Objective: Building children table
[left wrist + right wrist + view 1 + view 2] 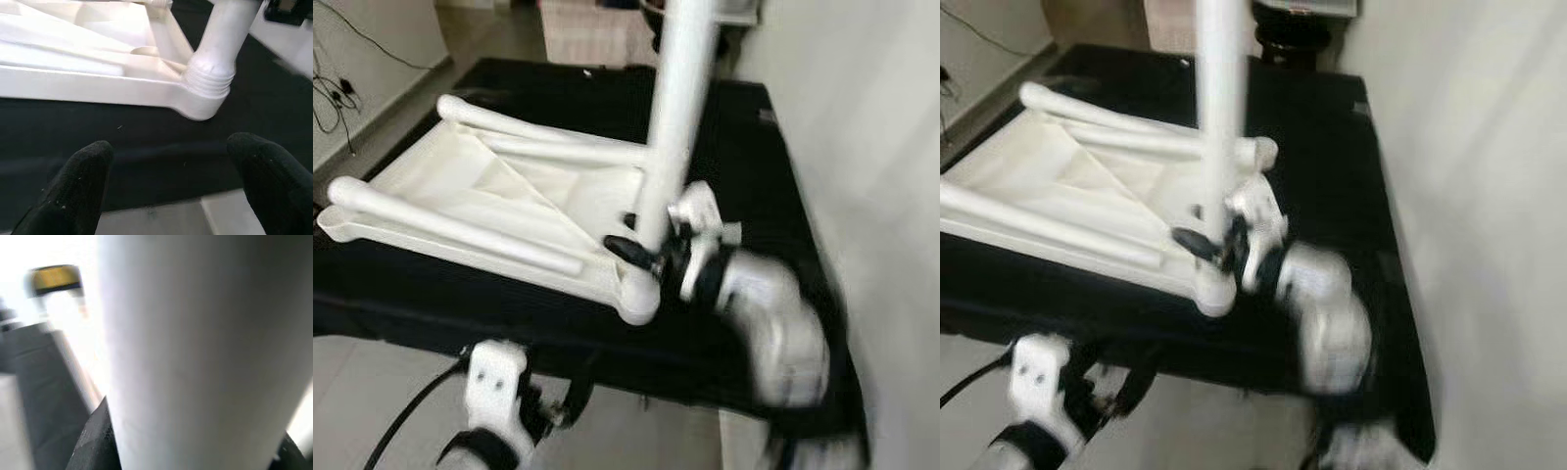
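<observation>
A white plastic children's tabletop [499,191] lies upside down on a black cloth-covered surface [744,157]. Other white legs [460,230] lie flat across it. One white table leg [677,108] stands upright in the near right corner socket [208,90], its threaded end seated there. My right gripper [641,245] is shut on this leg low down, its black fingers [95,440] showing on either side of it in the right wrist view. My left gripper [173,181] is open in front of the front edge of the black surface, apart from the table, nothing between its fingers.
A pale wall [881,147] runs close along the right side of the black surface. Cables [337,93] hang on a wall at the far left. A wooden piece of furniture [592,34] stands beyond the far edge.
</observation>
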Robot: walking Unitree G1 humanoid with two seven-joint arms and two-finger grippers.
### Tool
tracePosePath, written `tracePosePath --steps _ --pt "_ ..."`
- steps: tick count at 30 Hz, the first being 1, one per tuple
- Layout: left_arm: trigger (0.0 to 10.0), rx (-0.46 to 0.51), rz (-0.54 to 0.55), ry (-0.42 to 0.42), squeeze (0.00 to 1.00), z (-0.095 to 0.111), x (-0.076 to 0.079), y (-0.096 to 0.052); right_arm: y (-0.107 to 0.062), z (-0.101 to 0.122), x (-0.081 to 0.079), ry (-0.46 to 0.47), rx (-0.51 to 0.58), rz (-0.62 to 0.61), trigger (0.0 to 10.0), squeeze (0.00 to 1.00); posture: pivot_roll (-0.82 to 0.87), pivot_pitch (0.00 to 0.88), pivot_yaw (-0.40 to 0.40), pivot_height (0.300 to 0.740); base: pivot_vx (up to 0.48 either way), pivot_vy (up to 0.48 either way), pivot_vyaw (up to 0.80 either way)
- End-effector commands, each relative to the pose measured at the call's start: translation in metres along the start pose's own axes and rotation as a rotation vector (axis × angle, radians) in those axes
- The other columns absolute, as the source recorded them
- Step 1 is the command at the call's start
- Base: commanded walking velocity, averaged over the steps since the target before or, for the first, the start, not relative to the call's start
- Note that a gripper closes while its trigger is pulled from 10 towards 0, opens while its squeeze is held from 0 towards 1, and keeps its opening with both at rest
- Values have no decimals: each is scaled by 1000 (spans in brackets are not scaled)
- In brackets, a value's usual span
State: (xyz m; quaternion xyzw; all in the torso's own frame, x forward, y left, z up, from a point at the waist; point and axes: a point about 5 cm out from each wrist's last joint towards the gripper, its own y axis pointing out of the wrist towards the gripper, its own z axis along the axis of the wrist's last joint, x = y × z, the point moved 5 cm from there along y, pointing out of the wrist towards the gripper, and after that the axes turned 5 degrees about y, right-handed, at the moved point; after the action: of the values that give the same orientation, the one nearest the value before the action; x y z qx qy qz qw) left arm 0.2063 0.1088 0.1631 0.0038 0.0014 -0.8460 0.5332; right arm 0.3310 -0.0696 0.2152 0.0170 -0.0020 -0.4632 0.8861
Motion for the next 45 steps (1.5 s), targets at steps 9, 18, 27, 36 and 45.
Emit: tracePosePath --steps 9,18,27,36,45 --pt "10000 27 -95 62 0 2 22 -4 15 -41 -1 100 -161 117 10000 1000 -5 178 -30 740 0 0 0" --pt "10000 39 -107 50 0 -5 26 2 11 -22 -20 29 -150 507 10000 0 -3 142 -49 740 0 0 0" --pt "10000 40 -134 56 0 -11 27 7 9 -23 -30 -13 -180 727 10000 0 16 123 -47 740 0 0 0" --pt "10000 47 -163 24 0 -16 30 11 8 -20 -19 33 -165 834 0 0 20 113 -46 740 0 0 0" --pt "10000 57 -169 13 0 -15 30 10 12 -38 13 32 -185 371 0 0 11 131 -52 740 0 0 0"
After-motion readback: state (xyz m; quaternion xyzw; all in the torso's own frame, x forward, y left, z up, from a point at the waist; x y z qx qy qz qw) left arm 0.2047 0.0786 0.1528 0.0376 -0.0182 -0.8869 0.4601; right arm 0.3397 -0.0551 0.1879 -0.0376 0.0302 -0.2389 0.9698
